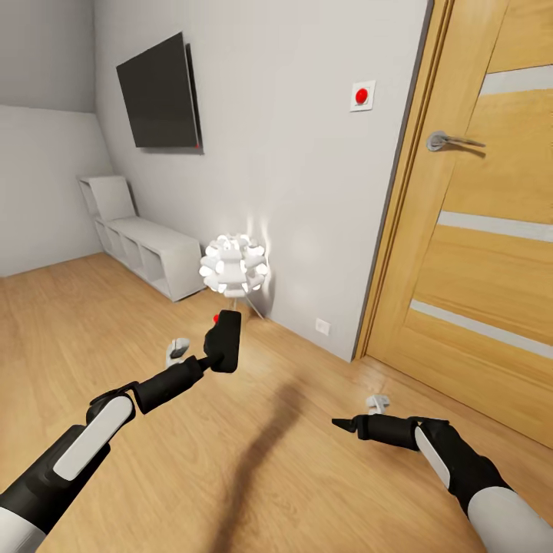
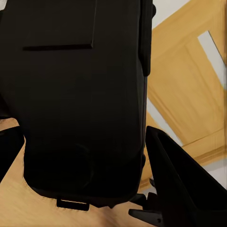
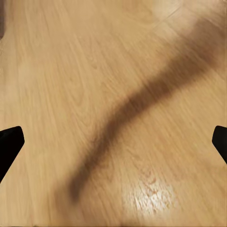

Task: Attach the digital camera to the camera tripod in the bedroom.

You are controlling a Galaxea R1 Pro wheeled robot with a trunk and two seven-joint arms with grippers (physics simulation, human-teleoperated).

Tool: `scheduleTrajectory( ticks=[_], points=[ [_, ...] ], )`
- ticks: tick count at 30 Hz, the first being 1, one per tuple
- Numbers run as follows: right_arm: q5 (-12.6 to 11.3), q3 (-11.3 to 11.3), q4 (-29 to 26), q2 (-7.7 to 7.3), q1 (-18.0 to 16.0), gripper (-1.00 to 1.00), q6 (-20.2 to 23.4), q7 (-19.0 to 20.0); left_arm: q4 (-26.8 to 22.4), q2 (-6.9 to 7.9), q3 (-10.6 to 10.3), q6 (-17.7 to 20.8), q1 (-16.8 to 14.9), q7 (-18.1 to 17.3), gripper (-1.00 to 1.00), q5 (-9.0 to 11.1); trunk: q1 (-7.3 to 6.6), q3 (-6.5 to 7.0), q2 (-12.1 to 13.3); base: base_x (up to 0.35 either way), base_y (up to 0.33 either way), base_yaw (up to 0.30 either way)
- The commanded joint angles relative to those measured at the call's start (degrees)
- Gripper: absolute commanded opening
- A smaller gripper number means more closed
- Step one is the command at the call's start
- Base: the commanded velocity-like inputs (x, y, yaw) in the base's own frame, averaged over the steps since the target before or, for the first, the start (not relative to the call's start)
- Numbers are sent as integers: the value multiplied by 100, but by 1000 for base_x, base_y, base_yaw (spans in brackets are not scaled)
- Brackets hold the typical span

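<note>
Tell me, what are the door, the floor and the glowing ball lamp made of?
Door: looks like varnished wood, grain showing, with pale strips and a shiny metal handle. Floor: light wood planks, slightly glossy. Lamp: white, perhaps plastic or paper; hard to tell.

No readable text, brand, number or label anywhere, wall plate beside the door carrying a plain red round button without lettering, black wall screen blank, digital camera showing a red dot, no legible markings
</note>
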Motion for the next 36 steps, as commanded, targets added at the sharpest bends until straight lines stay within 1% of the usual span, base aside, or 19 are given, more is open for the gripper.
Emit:
scheduleTrajectory(
  ticks=[1, 25, 29, 34, 36],
  points=[
    [-55, 22, -4, -7, -2, 100, 44, -12, 1, 3, -5, 18, -4, -12, -100, 34, -3, 17, 0, 0, 0, 0],
    [-48, 22, -10, -5, -1, 100, 34, -5, 4, 10, -1, 25, -4, -2, -100, 37, -65, 549, 32, 0, 0, 0],
    [-47, 21, -10, -7, -1, 100, 34, -4, 8, 15, 1, 27, -4, 21, -100, 38, -76, 638, 37, 0, 0, 0],
    [-46, 14, -11, -8, -2, 100, 34, 3, 1, 11, 2, 29, -4, 140, -100, 44, -89, 748, 44, 0, 0, 0],
    [-46, 14, -11, -8, -2, 100, 36, 4, 1, 10, 2, 27, -4, 150, -100, 44, -132, 784, 124, 0, 0, 0]
  ],
)
